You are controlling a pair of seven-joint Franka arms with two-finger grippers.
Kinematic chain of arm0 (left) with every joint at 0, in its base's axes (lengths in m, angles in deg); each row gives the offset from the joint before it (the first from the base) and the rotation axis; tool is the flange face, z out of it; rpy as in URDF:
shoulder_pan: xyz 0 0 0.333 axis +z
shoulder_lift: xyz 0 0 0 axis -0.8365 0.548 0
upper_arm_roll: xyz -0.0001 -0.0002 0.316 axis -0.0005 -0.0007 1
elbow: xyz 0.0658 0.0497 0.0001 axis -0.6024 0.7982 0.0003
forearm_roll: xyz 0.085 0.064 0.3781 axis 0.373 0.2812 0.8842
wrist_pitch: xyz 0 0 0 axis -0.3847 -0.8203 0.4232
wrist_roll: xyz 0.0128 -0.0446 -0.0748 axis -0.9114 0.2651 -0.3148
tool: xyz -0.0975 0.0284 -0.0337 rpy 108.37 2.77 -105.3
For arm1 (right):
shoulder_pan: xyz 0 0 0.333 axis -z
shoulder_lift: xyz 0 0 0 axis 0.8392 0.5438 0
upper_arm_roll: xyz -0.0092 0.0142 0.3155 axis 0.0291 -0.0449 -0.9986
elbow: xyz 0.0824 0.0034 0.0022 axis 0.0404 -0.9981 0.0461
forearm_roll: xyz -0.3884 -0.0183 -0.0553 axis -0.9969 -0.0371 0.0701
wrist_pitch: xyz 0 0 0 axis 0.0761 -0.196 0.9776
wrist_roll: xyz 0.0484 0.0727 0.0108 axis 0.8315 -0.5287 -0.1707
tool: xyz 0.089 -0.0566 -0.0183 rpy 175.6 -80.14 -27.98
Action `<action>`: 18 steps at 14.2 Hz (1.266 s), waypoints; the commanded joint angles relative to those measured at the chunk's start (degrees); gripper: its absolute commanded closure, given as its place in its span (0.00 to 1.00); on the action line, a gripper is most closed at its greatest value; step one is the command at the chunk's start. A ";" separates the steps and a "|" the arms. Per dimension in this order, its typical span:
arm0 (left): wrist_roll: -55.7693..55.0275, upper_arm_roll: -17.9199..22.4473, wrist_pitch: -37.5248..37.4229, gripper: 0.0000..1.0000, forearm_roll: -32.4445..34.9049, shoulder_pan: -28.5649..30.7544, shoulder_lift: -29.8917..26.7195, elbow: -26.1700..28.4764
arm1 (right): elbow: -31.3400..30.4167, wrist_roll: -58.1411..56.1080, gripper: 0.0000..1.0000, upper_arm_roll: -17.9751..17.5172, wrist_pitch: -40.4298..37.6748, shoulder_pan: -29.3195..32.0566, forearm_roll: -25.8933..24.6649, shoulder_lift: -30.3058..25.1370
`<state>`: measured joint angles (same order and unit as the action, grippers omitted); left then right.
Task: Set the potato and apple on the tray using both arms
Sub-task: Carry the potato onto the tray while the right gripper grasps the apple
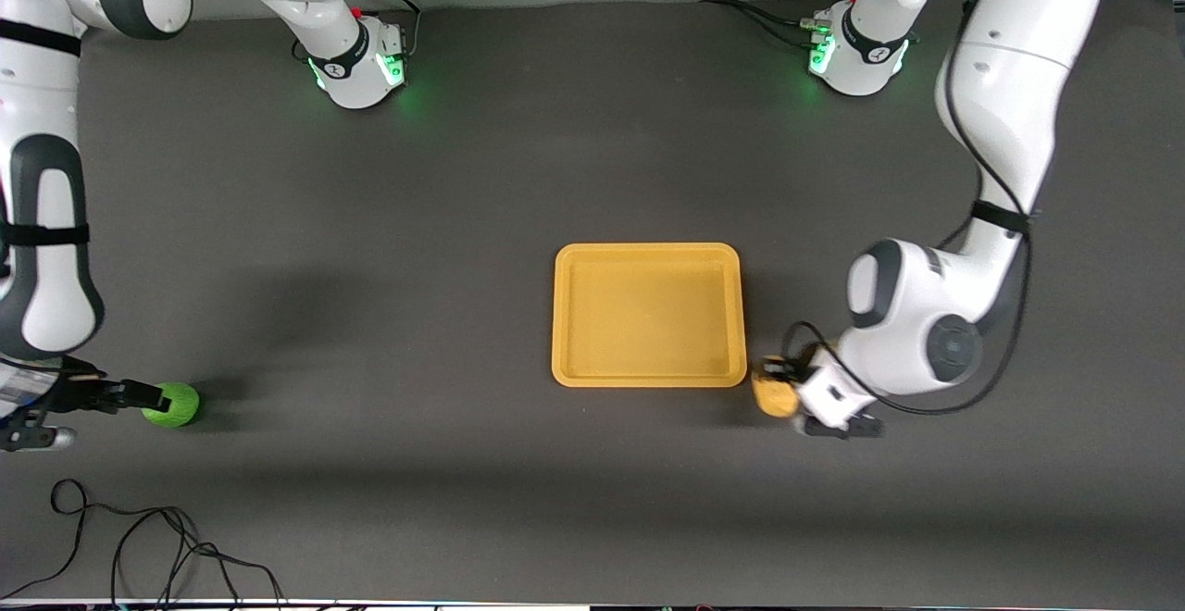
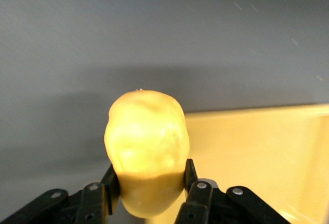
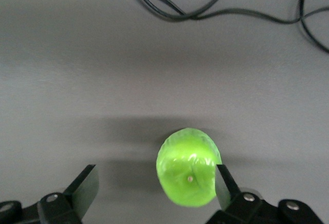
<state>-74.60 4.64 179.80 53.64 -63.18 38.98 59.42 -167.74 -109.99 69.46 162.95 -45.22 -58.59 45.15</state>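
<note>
Left gripper [image 1: 785, 387] jaws clamped across the potato [image 1: 774, 395], at the tray's [image 1: 648, 255] 4 o'clock corner. Right gripper [image 3: 154, 193] jaws spread above the apple [image 1: 172, 404], on the surface toward the right arm's end. Both look light, rigid, smooth-skinned; grip across the middle.

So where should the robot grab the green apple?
Around its round middle. The apple sits on the table with the open right gripper still above it, neither finger touching it yet. Squeezing across the widest part should hold best.
</note>
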 commanded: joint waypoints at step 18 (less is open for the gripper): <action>-14.21 0.93 -12.67 0.00 5.11 -4.94 -6.83 6.03 | 0.35 -1.18 0.16 0.23 5.09 0.91 1.78 6.70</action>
<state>-88.04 5.15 171.81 57.82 -69.26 37.09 64.90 -167.65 -109.98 69.57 167.65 -44.29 -58.18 51.74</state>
